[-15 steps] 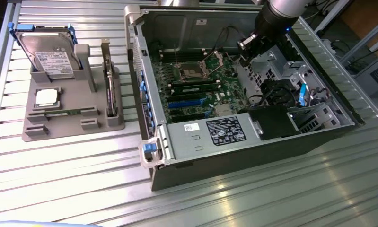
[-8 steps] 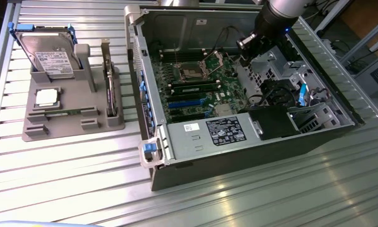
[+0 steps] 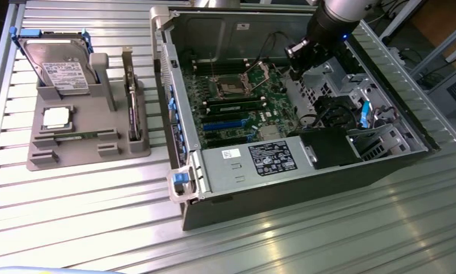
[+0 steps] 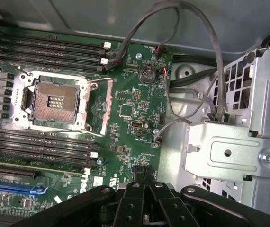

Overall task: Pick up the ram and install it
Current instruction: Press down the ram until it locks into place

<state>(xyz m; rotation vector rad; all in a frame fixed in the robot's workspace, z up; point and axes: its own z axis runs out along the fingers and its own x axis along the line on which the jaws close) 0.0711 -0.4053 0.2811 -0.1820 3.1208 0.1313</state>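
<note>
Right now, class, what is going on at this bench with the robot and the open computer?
A robot arm has its hand inside the open computer case, hovering over the motherboard near the empty processor socket. The hand is shut and appears to hold nothing. The ram lies in a slot of the grey parts holder beside the case, next to a hard drive and a processor chip. The memory slots in the wrist view look empty, except one below the socket that already holds a ram stick.

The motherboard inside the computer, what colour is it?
Green, seen best in the wrist view: the motherboard.
</note>
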